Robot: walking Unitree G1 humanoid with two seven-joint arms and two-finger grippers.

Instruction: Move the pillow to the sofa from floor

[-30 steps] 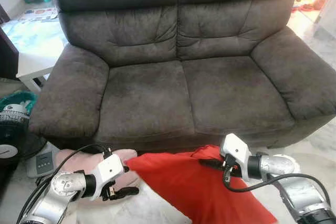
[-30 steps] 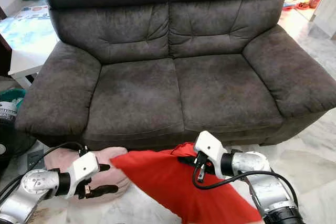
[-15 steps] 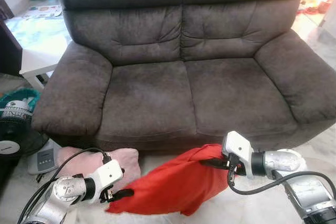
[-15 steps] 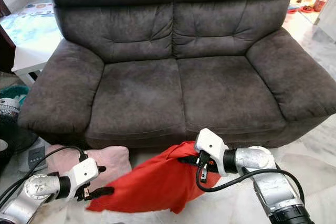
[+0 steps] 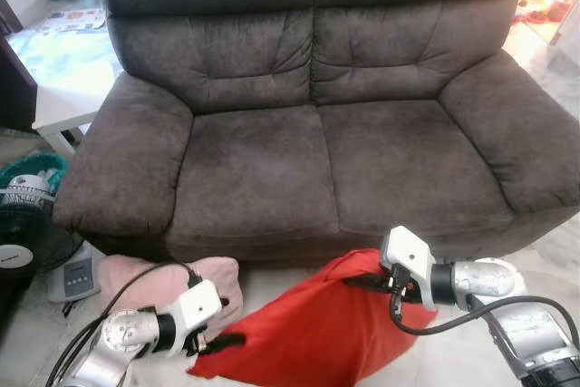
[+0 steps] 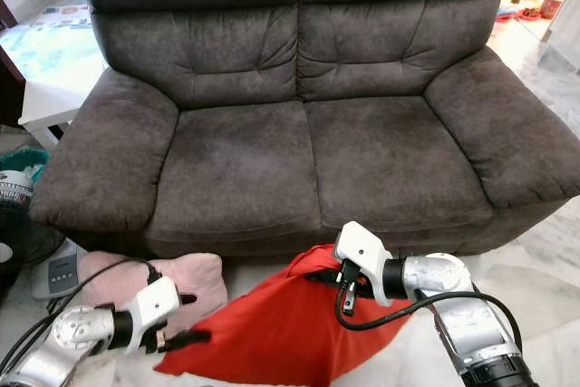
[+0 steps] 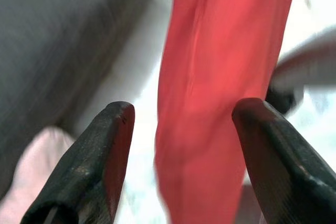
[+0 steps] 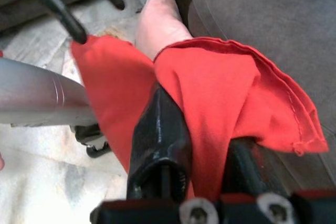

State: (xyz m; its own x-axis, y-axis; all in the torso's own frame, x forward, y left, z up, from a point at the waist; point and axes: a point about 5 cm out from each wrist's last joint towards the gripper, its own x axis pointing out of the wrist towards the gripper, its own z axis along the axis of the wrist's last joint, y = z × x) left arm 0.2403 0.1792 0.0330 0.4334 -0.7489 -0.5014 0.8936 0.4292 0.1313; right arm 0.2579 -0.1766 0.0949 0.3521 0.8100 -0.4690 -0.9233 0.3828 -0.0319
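Observation:
A red cloth (image 5: pixel 313 333) hangs slanted just in front of the dark grey sofa (image 5: pixel 317 160), its low end near the floor. My right gripper (image 5: pixel 364 280) is shut on the cloth's upper right corner, and the red cloth (image 8: pixel 210 93) bunches between its fingers (image 8: pixel 160 129). My left gripper (image 6: pixel 188 319) is open at the cloth's lower left corner. In the left wrist view the red cloth (image 7: pixel 210 77) passes between the spread fingers (image 7: pixel 110 129) without touching them. A pink pillow (image 5: pixel 145 278) lies on the floor by the sofa's left arm.
A fan (image 5: pixel 20 224) and a white flat device (image 5: pixel 77 276) sit on the floor at the left. A white low table (image 5: pixel 63 106) stands beside the sofa's left arm. The sofa seat (image 5: pixel 263 169) is bare. Pale tiled floor (image 5: pixel 562 242) extends to the right.
The right gripper has kept hold of the cloth's corner, and the cloth now hangs in a different shape. The left gripper has shifted only slightly. The camera moved slightly.

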